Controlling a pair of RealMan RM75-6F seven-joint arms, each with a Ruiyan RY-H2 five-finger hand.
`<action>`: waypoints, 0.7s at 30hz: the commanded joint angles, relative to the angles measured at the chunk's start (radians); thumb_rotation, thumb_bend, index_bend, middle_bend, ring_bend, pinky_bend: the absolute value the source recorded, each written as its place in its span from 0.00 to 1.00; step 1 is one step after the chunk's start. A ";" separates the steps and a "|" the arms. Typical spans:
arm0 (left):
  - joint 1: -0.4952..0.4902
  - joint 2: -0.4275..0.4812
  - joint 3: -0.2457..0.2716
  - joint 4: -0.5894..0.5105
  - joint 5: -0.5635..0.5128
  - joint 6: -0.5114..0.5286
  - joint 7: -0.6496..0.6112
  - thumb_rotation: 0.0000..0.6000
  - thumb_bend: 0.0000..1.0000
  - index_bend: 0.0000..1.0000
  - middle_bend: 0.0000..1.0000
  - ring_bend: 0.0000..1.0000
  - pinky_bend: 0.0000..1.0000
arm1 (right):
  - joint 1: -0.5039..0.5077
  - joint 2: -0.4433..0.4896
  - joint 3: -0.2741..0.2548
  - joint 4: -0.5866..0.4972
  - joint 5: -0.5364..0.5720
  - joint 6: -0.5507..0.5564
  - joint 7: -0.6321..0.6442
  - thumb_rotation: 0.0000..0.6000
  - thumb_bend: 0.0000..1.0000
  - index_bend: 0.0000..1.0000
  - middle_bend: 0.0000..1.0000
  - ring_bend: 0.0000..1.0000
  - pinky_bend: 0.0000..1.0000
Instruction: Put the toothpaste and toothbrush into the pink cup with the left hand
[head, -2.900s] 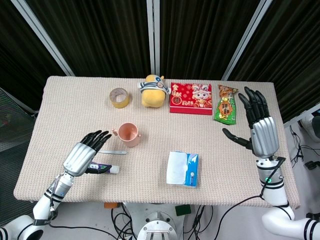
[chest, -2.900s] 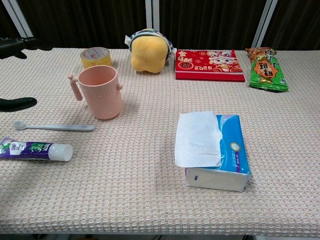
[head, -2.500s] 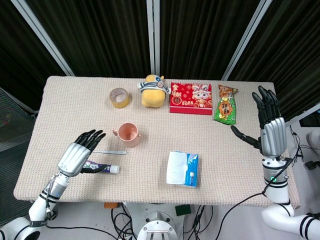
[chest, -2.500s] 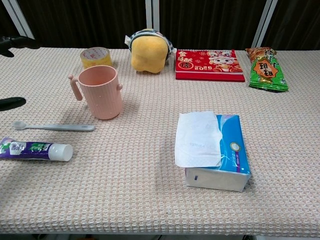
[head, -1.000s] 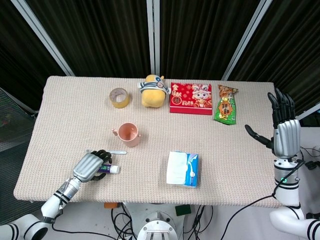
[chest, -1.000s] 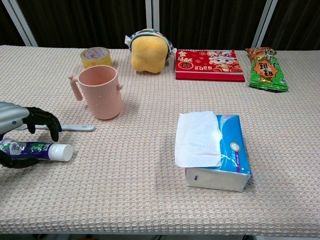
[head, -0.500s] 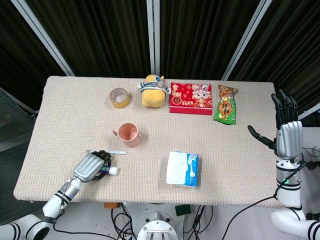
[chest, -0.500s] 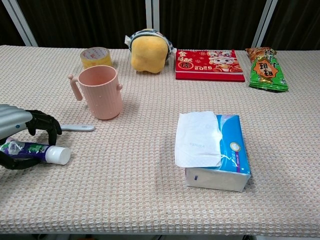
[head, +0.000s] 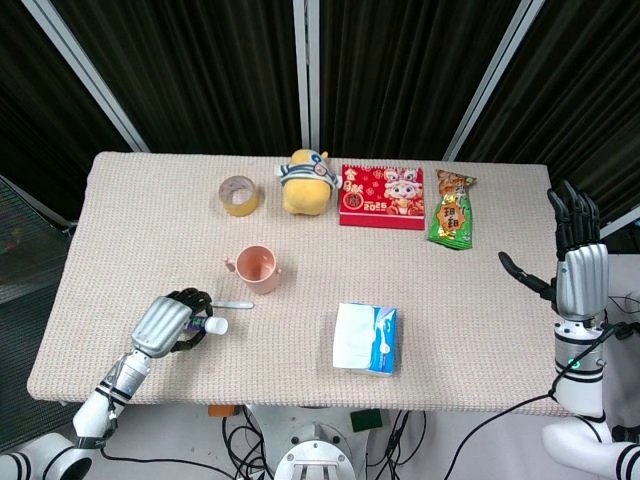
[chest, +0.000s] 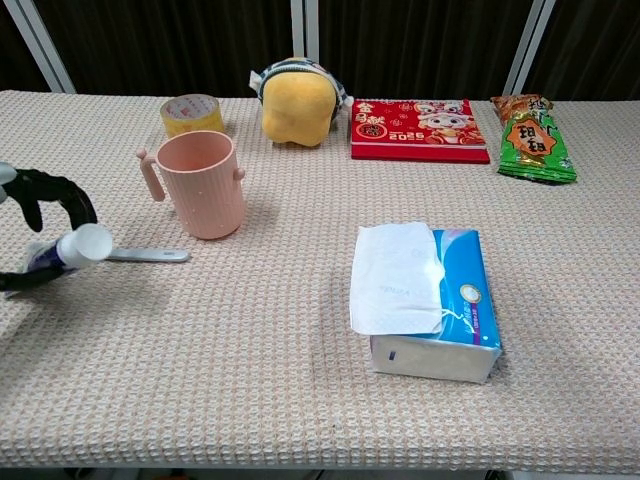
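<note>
Toothpaste (chest: 68, 250): held in the left hand (head: 170, 324), lifted off the counter (head: 460, 330), white cap end pointing toward the pink cup (chest: 198, 184); it sits to the near left of the cup, well short of the rim.
Toothpaste handling: probably light, with a soft, squeezable body and a hard cap; a grip round the middle of the tube looks safest, firm but not crushing, with the cap free so it can go into the cup end first.
Left hand: fingers curled closed round the tube, only the cap end showing beyond them in the head view.
Toothbrush (chest: 148, 255): lies flat on the counter just in front of the pink cup, its near end running behind the held tube; thin, stiff, light and low on the cloth, so likely fiddly to pinch; take it at mid handle.
Pink cup: upright, mouth open, handle on its left side in the chest view; light enough to tip if knocked at the rim.
Right hand (head: 578, 268): far right of the cup, past the counter's right edge, raised with fingers spread, holding nothing.
Tissue pack (head: 365, 338): on the counter to the near right of the cup.
</note>
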 joint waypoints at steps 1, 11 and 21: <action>0.021 0.013 -0.041 0.003 -0.036 0.046 -0.216 1.00 0.32 0.59 0.39 0.32 0.45 | -0.004 -0.004 -0.003 0.006 0.000 0.005 0.007 1.00 0.38 0.00 0.00 0.00 0.00; -0.001 0.086 -0.106 -0.040 -0.088 0.016 -0.616 1.00 0.33 0.60 0.43 0.34 0.46 | -0.022 -0.005 0.001 0.019 0.012 0.023 0.031 1.00 0.38 0.00 0.00 0.00 0.00; -0.080 0.216 -0.221 -0.158 -0.150 -0.054 -0.698 1.00 0.33 0.60 0.44 0.33 0.46 | -0.033 0.001 0.008 0.015 0.021 0.034 0.045 1.00 0.38 0.00 0.00 0.00 0.00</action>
